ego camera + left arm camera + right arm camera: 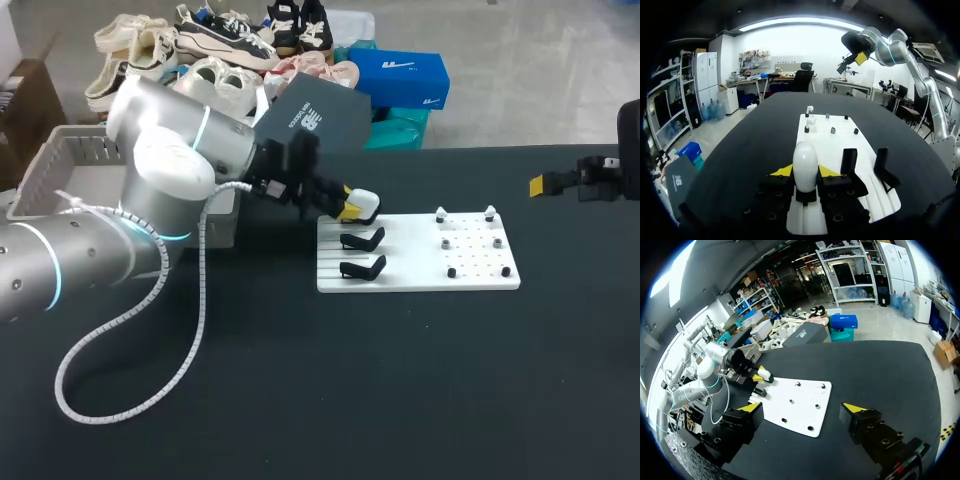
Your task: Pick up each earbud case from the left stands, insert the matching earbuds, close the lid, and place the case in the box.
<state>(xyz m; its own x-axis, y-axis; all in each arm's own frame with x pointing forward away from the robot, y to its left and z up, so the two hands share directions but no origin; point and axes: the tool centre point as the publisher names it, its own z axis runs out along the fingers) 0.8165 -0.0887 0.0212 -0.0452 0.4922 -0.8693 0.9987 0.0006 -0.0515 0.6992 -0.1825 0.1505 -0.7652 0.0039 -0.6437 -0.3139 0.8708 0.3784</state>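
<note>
Your left wrist view is giving you what the head view is showing too: the left gripper (805, 172) is squeezing the white oval earbud case (805, 162) from both sides, at the stand end of the flat white board (840, 142). Two black angled stands (849, 169) are sitting just beside it, and small white pieces (810, 109) are resting on pegs farther along. The black table (300, 400) is carrying the board. The right wrist view is showing you the right gripper (803, 408) spread wide, holding nothing, hovering well apart from the board.
</note>
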